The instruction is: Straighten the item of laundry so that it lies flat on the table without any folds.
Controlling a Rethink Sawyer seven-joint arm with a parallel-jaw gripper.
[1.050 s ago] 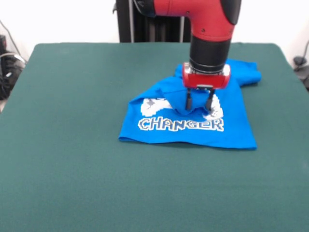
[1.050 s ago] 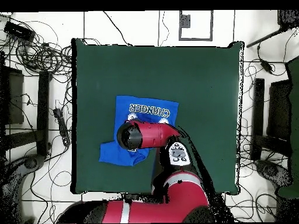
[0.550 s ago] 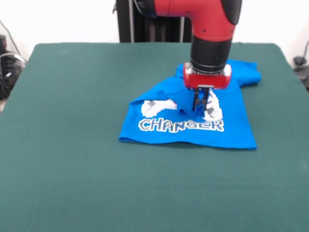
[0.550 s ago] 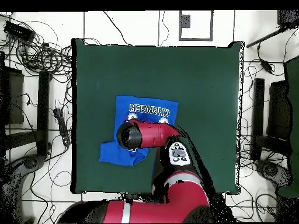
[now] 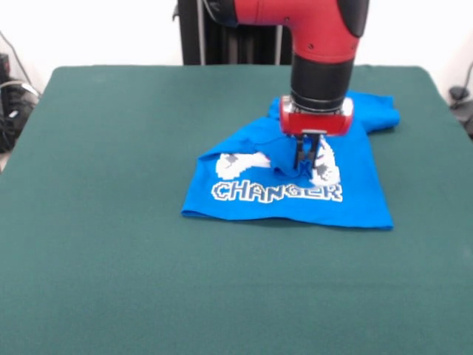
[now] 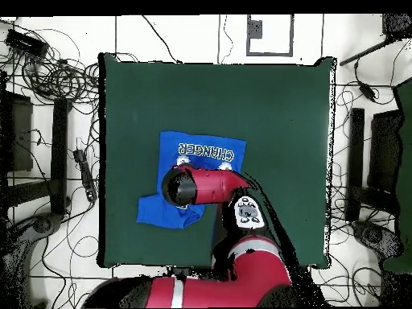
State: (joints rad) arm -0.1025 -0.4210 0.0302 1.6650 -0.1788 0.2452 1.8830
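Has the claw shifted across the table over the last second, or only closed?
No. Against the CHANGER lettering, the claw sits at the same spot in the front view. It only closed, pinching a fold of the blue T-shirt.

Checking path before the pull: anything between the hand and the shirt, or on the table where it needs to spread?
Nothing visible. The hand is shut on a raised fold of the shirt above the lettering. The green table around the shirt shows only bare cloth in both views.
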